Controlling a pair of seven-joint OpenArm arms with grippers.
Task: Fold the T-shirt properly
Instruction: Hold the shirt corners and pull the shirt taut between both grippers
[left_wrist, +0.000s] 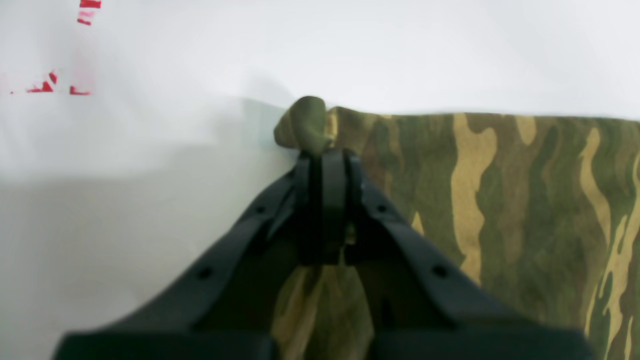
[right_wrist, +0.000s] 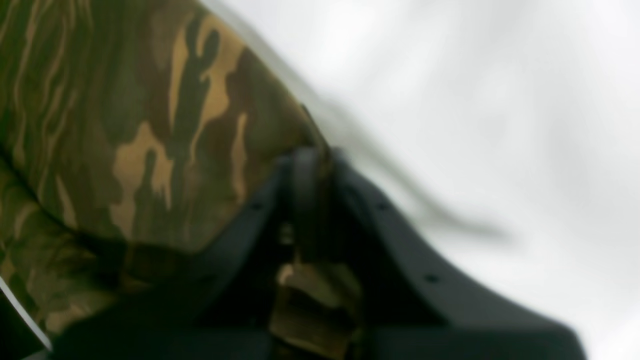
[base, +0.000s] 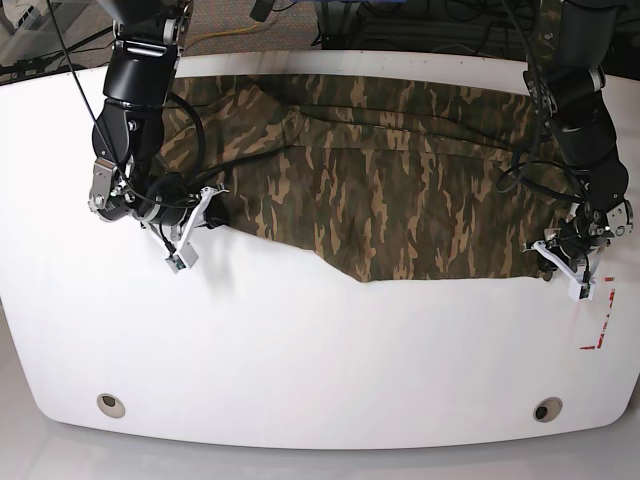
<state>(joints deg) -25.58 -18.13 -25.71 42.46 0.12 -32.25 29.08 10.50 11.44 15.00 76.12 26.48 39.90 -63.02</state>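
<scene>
Spread across the far half of the white table (base: 320, 360): the T-shirt (base: 390, 190), camouflage in olive, brown and tan, lying mostly flat with creases toward the left; near hem running unevenly from left to right, dipping lowest around the middle and right.

At the scene's right, close to the near right corner of the cloth: the left gripper (left_wrist: 322, 150), fingers (left_wrist: 332, 190) pressed together and clamped on a bunched nub of the fabric, a small olive fold poking out past the fingertips; more cloth trailing back between the finger bases in the left wrist view.

At the scene's left, by the near left edge of the garment: the right gripper (right_wrist: 315, 152), fingers (right_wrist: 305, 200) drawn together over the cloth edge; blurred in the right wrist view, so apparently pinching the hem, with a scrap of camouflage visible behind the fingers.

Near the right table edge, just nearer than the left gripper: red tape marks (base: 600, 330) on the white surface; two round holes (base: 111, 404) along the near edge.
</scene>
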